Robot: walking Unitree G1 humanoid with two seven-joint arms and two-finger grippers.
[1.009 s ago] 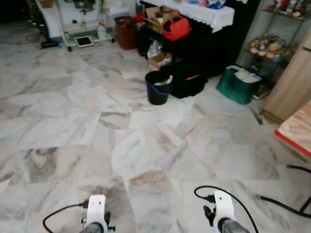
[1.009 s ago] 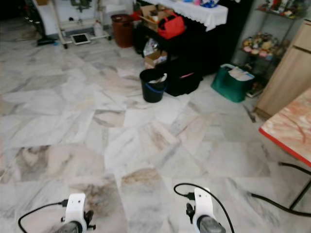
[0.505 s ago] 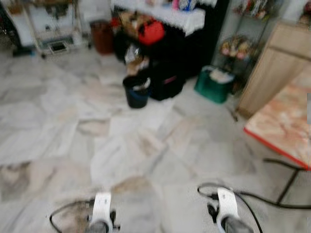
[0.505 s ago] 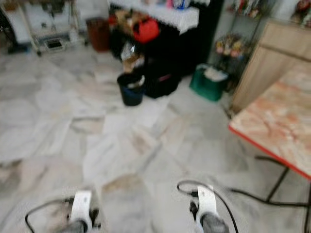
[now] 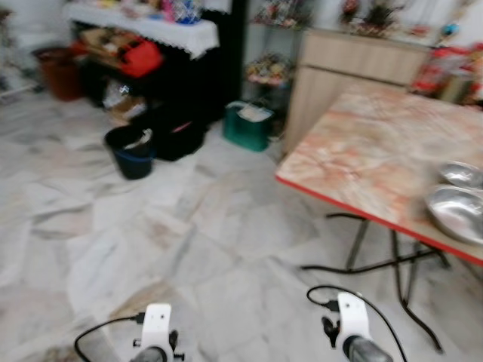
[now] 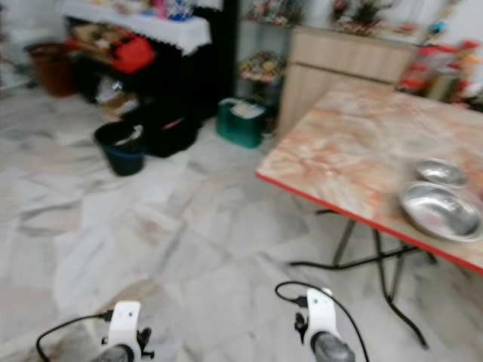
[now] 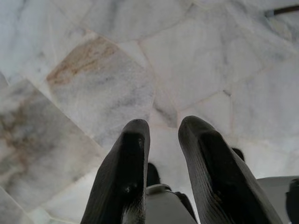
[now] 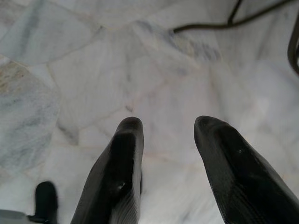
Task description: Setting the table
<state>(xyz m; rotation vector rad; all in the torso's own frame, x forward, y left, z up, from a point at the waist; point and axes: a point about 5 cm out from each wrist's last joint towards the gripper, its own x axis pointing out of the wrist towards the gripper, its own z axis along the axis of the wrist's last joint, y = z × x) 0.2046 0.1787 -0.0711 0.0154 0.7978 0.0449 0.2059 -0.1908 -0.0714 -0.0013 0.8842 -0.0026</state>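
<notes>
More of the table is now in view on the right, after the camera swung right. Left gripper (image 7: 161,135) hangs low with fingers slightly apart, empty; right gripper (image 8: 163,135) spread wider, also empty. Two steel bowls (image 6: 440,207) sit near the table's front edge. Looks like approach is still underway.

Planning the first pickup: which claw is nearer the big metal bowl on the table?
Right. The right claw hangs low over the floor beside the table; the big metal bowl sits ahead and to its right. The left claw hangs farther left.
</notes>
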